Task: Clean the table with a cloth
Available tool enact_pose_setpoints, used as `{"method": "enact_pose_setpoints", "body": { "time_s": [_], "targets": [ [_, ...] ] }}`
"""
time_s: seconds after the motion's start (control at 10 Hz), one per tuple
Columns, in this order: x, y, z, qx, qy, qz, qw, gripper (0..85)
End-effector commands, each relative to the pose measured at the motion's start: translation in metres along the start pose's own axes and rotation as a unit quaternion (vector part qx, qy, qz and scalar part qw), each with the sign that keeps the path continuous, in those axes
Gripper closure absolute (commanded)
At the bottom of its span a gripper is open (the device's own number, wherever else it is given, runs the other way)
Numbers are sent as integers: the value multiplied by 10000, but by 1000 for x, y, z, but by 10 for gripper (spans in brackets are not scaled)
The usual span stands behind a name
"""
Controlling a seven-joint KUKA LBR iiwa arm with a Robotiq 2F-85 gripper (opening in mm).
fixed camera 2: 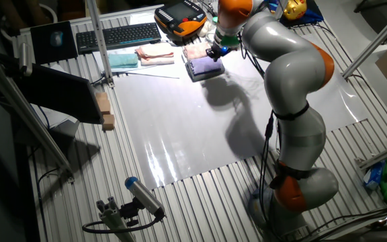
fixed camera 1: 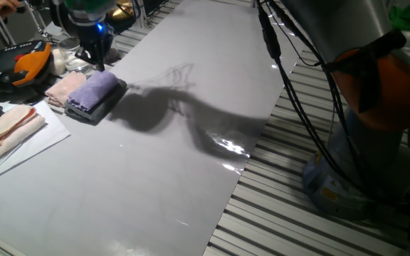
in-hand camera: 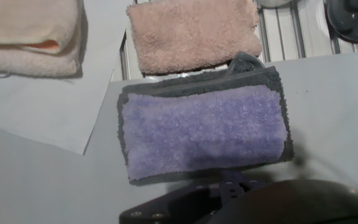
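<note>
The lavender cloth (fixed camera 1: 95, 90) lies folded on top of a dark grey folded cloth (fixed camera 1: 107, 107) at the far left of the pale table (fixed camera 1: 191, 163). It fills the middle of the hand view (in-hand camera: 204, 130), with the grey cloth's rim (in-hand camera: 197, 90) around it. It also shows in the other fixed view (fixed camera 2: 203, 65). My gripper (fixed camera 1: 95, 60) hangs just above the cloth's far end, apart from it (fixed camera 2: 215, 52). Its fingers are a dark mass and the gap between them does not show.
A pale pink folded cloth (fixed camera 1: 64, 89) lies right beside the stack (in-hand camera: 194, 31). Another pink cloth (fixed camera 1: 9, 128) rests on white paper (fixed camera 1: 38, 139). An orange-black device (fixed camera 1: 30, 64), a keyboard (fixed camera 2: 119, 35) and a teal cloth (fixed camera 2: 123, 60) lie behind. Slatted grating (fixed camera 1: 283, 213) borders the table.
</note>
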State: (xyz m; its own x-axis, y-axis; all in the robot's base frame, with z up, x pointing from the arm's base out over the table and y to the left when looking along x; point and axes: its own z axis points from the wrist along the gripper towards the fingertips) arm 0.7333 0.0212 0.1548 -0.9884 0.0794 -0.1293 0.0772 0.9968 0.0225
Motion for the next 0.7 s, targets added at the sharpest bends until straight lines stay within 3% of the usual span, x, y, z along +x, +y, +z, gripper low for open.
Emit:
{"method": "enact_pose_setpoints", "body": {
  "time_s": [0.0,0.2,0.4,0.6],
  "targets": [
    [-3,1,4,-5,-52,-47,10000,850],
    [-6,4,8,0,-106,-225,9997,850],
    [-11,8,14,-1,-513,-373,9980,850],
    [-12,8,17,61,-492,-399,9980,850]
  ]
}}
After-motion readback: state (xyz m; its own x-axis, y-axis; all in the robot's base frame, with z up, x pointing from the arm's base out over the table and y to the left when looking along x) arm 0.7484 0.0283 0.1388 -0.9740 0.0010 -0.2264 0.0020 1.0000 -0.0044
